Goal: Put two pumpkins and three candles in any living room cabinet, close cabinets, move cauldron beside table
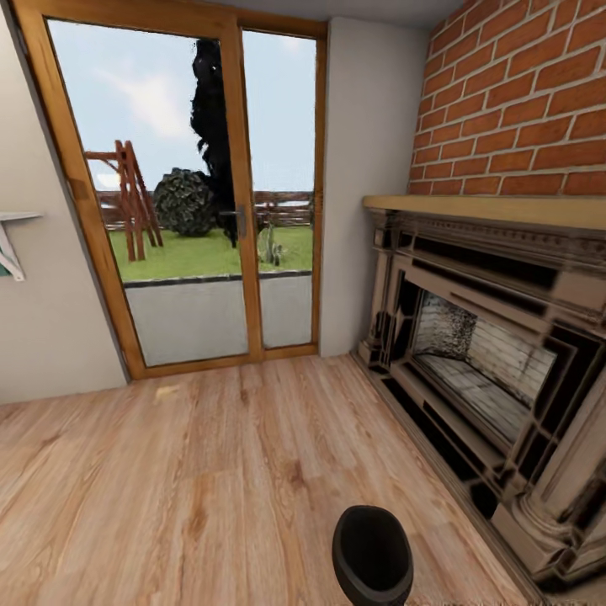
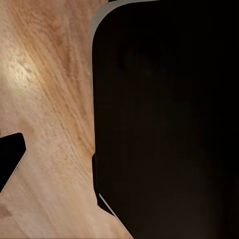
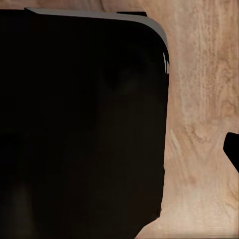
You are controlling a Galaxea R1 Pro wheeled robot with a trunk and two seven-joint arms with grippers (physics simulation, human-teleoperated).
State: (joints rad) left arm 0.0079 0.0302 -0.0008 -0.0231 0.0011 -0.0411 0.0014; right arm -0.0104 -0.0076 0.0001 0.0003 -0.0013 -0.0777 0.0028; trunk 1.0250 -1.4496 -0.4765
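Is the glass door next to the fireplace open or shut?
Shut: the glass door sits flush in its wooden frame, no gap at the sill.

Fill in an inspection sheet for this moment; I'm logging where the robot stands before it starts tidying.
Surface: bare wood floor.
Job's things: a black container on the floor ahead.
Clutter: one small pale mark on the floor near the door.
Grippers: cannot tell their state; a dark rounded container sits low in the head view.
Cables: nothing seen.
Surroundings: glass patio door ahead, brick wall over a fireplace at right, small shelf at left.
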